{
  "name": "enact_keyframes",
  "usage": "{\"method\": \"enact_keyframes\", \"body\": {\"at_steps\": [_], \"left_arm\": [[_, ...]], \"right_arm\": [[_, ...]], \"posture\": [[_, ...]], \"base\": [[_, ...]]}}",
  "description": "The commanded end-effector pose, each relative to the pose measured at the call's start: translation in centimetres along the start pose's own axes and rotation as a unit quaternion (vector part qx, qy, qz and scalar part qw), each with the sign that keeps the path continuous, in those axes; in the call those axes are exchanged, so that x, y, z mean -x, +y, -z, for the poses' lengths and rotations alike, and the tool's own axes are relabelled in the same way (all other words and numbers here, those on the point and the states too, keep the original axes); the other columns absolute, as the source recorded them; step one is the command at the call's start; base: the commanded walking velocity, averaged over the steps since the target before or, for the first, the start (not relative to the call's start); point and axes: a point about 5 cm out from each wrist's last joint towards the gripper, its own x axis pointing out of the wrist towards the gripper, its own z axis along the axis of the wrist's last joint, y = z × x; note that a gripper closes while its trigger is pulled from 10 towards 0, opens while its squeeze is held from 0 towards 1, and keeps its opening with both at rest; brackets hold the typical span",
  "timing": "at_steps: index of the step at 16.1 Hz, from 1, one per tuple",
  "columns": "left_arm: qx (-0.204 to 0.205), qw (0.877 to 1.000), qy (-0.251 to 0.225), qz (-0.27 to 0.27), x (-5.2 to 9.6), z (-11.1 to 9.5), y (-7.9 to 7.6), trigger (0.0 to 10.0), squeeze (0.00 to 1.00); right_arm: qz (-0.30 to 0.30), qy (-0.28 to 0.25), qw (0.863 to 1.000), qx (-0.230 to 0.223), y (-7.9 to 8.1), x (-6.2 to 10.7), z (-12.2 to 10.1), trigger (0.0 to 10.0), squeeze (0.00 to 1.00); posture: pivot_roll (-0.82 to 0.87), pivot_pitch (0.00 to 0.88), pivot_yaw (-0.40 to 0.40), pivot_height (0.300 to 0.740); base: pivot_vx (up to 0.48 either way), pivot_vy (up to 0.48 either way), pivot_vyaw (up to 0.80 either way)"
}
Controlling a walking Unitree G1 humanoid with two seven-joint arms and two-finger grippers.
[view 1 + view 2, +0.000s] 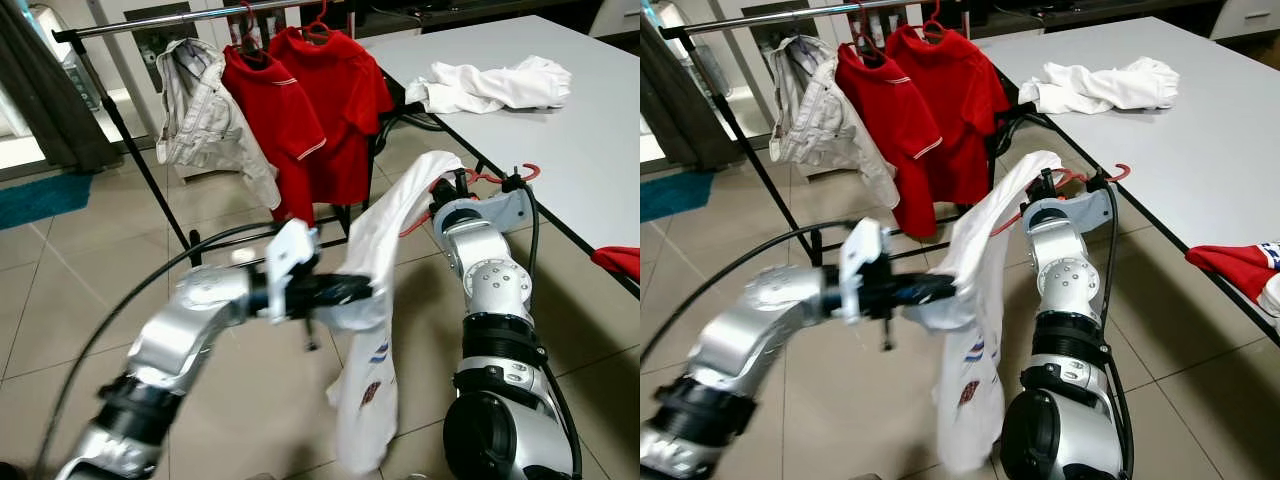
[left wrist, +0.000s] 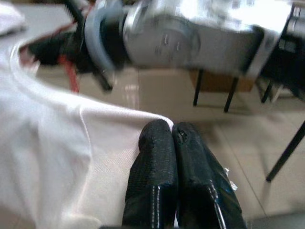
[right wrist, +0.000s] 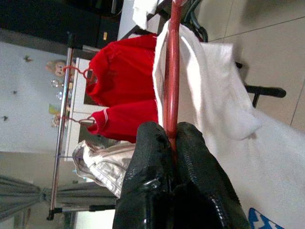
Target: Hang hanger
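Note:
A red plastic hanger (image 3: 172,71) carries a white T-shirt (image 1: 385,250) that hangs down between my arms. My right gripper (image 3: 169,131) is shut on the hanger's red bar, and the hook (image 1: 520,172) sticks out toward the table. My left gripper (image 2: 171,129) is shut on a fold of the white T-shirt at its side, black fingers (image 1: 345,290) pressed together. The clothes rail (image 1: 150,22) runs across the back left, well beyond both grippers.
On the rail hang two red shirts (image 1: 330,90) on red hangers and a beige jacket (image 1: 205,120). A grey table (image 1: 560,130) at the right holds a white garment (image 1: 490,85) and a red cloth (image 1: 618,260). A dark curtain (image 1: 40,90) is far left.

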Motion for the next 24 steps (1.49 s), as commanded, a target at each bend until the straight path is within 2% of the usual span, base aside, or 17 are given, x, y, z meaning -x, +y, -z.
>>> {"method": "enact_keyframes", "body": {"at_steps": [1, 5, 8, 9, 12, 15, 17, 18, 19, 20, 21, 22, 23, 24], "left_arm": [[-0.017, 1.000, -0.008, -0.022, 0.1, -0.8, 0.8, 0.0, 0.00], [-0.039, 0.997, -0.007, -0.072, -0.2, -1.2, 2.2, 0.0, 0.00], [-0.058, 0.990, 0.009, -0.132, 0.4, -1.1, 3.8, 0.0, 0.00], [-0.051, 0.989, -0.004, -0.139, 0.5, -1.4, 4.0, 0.0, 0.00], [-0.028, 0.995, -0.034, -0.088, -1.0, -1.9, 2.8, 0.0, 0.00], [-0.011, 0.999, -0.039, -0.033, -1.8, -1.9, 1.4, 0.0, 0.00], [-0.005, 0.999, -0.030, -0.035, -1.8, -1.7, 1.5, 0.0, 0.00], [-0.005, 0.999, -0.022, -0.040, -1.7, -1.5, 1.6, 0.2, 0.00], [-0.004, 0.999, -0.014, -0.045, -1.7, -1.4, 1.7, 0.9, 0.00], [-0.010, 0.997, 0.013, -0.071, -1.6, -0.9, 2.2, 0.9, 0.00], [-0.021, 0.992, 0.041, -0.120, -1.3, -0.4, 3.2, 3.1, 0.00], [-0.026, 0.977, 0.062, -0.201, -0.8, -0.2, 4.9, 10.0, 0.00], [-0.017, 0.972, 0.058, -0.228, -0.5, -0.4, 5.6, 10.0, 0.00], [-0.002, 0.974, 0.044, -0.222, -0.2, -0.7, 5.7, 10.0, 0.00]], "right_arm": [[-0.002, 0.033, 0.999, -0.011, 0.3, 0.5, 2.5, 10.0, 0.00], [0.005, 0.056, 0.998, -0.004, -0.3, 1.0, 3.7, 10.0, 0.00], [-0.009, 0.076, 0.997, 0.019, -0.5, 1.7, 4.0, 10.0, 0.00], [-0.015, 0.083, 0.996, 0.035, -0.6, 1.9, 4.0, 10.0, 0.00], [-0.031, 0.113, 0.988, 0.102, -0.7, 2.4, 5.3, 10.0, 0.00], [-0.031, 0.118, 0.985, 0.122, -0.8, 2.5, 5.4, 10.0, 0.00], [-0.037, 0.125, 0.982, 0.138, -0.8, 2.6, 5.4, 10.0, 0.00], [-0.043, 0.134, 0.979, 0.149, -0.7, 2.7, 5.6, 10.0, 0.00], [-0.046, 0.138, 0.977, 0.154, -0.7, 2.7, 5.7, 10.0, 0.00], [-0.055, 0.147, 0.974, 0.162, -0.6, 2.9, 6.0, 10.0, 0.00], [-0.058, 0.150, 0.974, 0.161, -0.5, 2.9, 6.2, 10.0, 0.00], [-0.066, 0.154, 0.973, 0.159, -0.3, 3.0, 6.3, 10.0, 0.00], [-0.068, 0.156, 0.972, 0.160, -0.3, 3.1, 6.3, 10.0, 0.00], [-0.068, 0.157, 0.971, 0.165, -0.4, 3.1, 6.2, 10.0, 0.00]], "posture": [[-0.08, 0.000, 0.105, 0.740], [-0.08, 0.000, 0.106, 0.740], [-0.08, 0.000, 0.101, 0.740], [-0.09, 0.000, 0.098, 0.740], [-0.09, 0.000, 0.093, 0.740], [-0.09, 0.000, 0.093, 0.740], [-0.10, 0.000, 0.091, 0.740], [-0.10, 0.000, 0.091, 0.740], [-0.10, 0.000, 0.091, 0.740], [-0.10, 0.000, 0.090, 0.740], [-0.10, 0.000, 0.088, 0.740], [-0.10, 0.000, 0.086, 0.740], [-0.10, 0.000, 0.086, 0.740], [-0.10, 0.000, 0.086, 0.740]], "base": [[0.000, 0.000, 0.00], [0.000, 0.000, 0.00], [0.000, 0.000, 0.00], [0.000, 0.000, 0.00], [0.000, 0.000, 0.00], [0.000, 0.000, 0.00], [0.000, 0.000, 0.00], [0.000, 0.000, 0.00], [0.000, 0.000, 0.00], [0.000, 0.000, 0.00], [0.000, 0.000, 0.00], [0.000, 0.000, 0.00], [0.000, 0.000, 0.00], [0.000, 0.000, 0.00]]}}
